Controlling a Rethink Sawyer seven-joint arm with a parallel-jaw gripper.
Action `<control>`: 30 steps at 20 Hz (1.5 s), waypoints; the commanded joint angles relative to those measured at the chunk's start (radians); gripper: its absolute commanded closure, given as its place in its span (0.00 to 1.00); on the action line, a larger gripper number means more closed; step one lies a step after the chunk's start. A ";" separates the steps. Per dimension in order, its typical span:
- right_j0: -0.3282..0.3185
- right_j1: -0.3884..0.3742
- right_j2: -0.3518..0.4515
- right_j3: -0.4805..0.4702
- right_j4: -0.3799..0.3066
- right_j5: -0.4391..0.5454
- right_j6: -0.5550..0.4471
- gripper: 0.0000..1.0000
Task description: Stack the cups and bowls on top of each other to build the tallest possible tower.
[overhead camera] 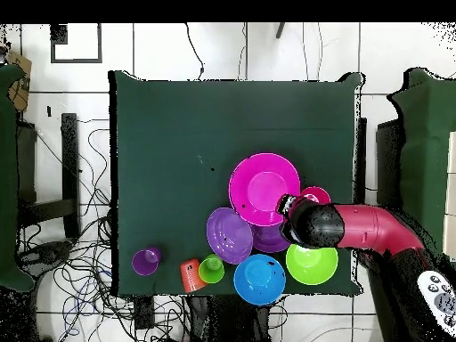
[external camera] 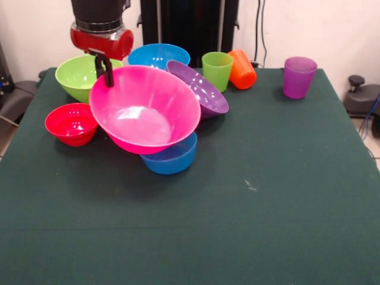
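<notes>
My gripper (external camera: 107,72) is shut on the far left rim of the big pink bowl (external camera: 145,110), which tilts toward the camera over a blue bowl (external camera: 173,158). A purple bowl (external camera: 200,88) sits tilted behind the pink one; overhead a second purple bowl (overhead camera: 269,239) peeks out beside it. Another blue bowl (external camera: 158,55) and the lime green bowl (external camera: 77,74) sit behind. The small red bowl (external camera: 71,123) is at the left. The green cup (external camera: 217,70) stands upright, the orange cup (external camera: 242,69) lies on its side, and the purple cup (external camera: 298,76) stands apart at the right.
The dark green table (external camera: 267,208) stretches out in front and to the right of the bowls. Cables and black equipment lie beyond the table's far edge. The red arm (overhead camera: 370,227) reaches in over the lime green bowl's side.
</notes>
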 commanded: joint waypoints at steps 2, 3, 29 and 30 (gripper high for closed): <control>0.021 0.067 -0.047 -0.004 -0.109 0.063 -0.117 1.00; 0.019 0.072 -0.040 0.003 -0.101 0.062 -0.118 1.00; -0.014 0.123 0.048 0.092 -0.009 0.022 -0.098 1.00; -0.009 0.126 0.048 0.089 -0.006 0.022 -0.093 1.00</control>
